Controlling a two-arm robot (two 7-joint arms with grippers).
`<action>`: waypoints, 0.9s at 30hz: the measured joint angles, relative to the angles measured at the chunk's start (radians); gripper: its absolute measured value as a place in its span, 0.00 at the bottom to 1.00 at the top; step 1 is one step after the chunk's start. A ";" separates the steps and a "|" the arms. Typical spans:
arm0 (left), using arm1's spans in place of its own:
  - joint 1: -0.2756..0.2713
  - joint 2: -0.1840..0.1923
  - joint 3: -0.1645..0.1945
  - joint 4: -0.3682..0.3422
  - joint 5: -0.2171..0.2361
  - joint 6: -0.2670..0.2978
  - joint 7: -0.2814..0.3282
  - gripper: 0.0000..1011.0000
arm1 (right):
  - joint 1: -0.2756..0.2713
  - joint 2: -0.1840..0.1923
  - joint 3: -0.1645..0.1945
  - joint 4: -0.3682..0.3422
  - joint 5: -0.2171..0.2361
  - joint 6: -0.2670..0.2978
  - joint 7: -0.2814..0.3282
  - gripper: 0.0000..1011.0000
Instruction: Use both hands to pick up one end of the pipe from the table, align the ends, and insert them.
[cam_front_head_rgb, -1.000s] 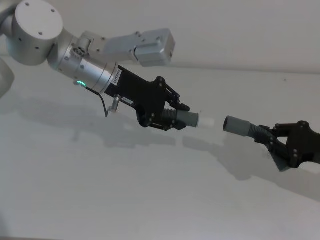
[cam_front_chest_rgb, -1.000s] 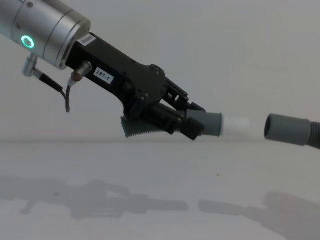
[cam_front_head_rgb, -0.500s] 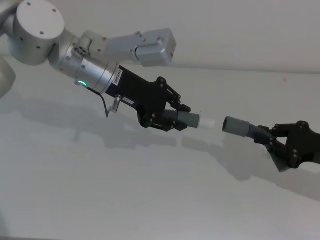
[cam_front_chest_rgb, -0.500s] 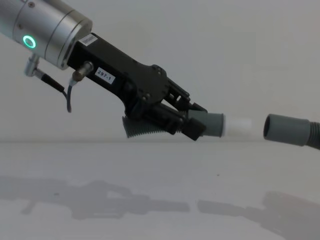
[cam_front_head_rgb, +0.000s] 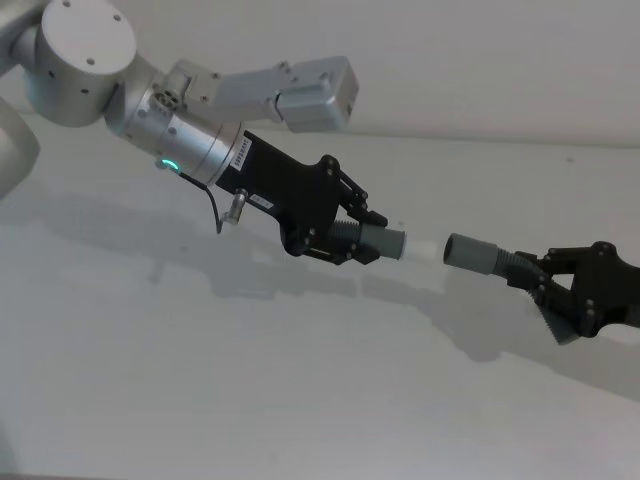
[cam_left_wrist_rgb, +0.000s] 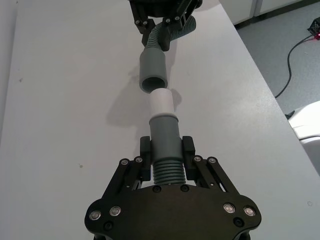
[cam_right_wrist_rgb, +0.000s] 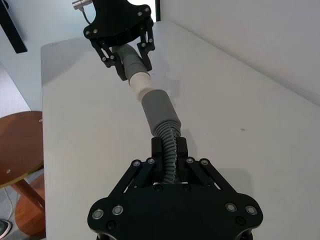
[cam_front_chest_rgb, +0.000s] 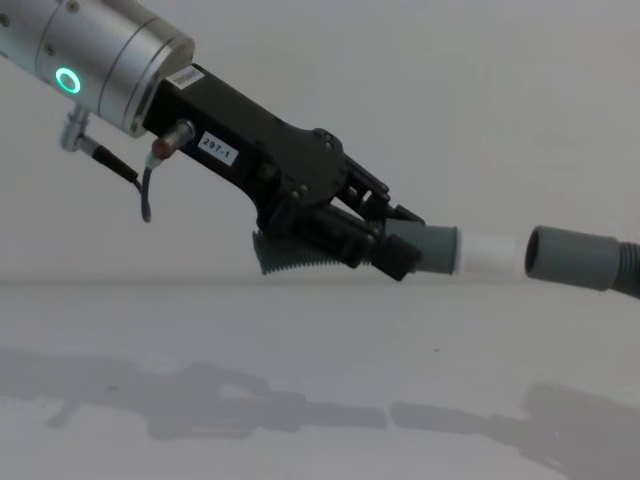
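Left pincer (cam_front_head_rgb: 345, 237) clamped on smooth collar of white-tipped pipe piece (cam_front_head_rgb: 380, 243), held above the surface (cam_front_head_rgb: 250, 400); it has moved right since earlier, white tip (cam_front_chest_rgb: 492, 254) now just short of the other collar's mouth. Right pincer (cam_front_head_rgb: 560, 290) stays put, gripping wide-collar pipe piece (cam_front_head_rgb: 478, 254) by its ribs, aloft.

My grippers are matt black plastic; pipe pieces (cam_left_wrist_rgb: 164, 145) ribbed grey plastic with smooth collars; table (cam_front_head_rgb: 250, 380) matt white.
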 joint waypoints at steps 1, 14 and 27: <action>-0.001 -0.001 0.001 0.001 -0.001 0.000 0.000 0.35 | 0.000 0.000 0.000 0.000 0.000 0.000 0.000 0.15; -0.015 -0.005 0.014 0.007 -0.004 0.000 -0.001 0.35 | 0.002 0.001 -0.002 0.002 0.002 -0.001 0.004 0.15; -0.028 -0.011 0.026 0.019 -0.008 -0.004 0.000 0.35 | 0.003 0.002 -0.003 0.002 0.004 -0.002 0.005 0.15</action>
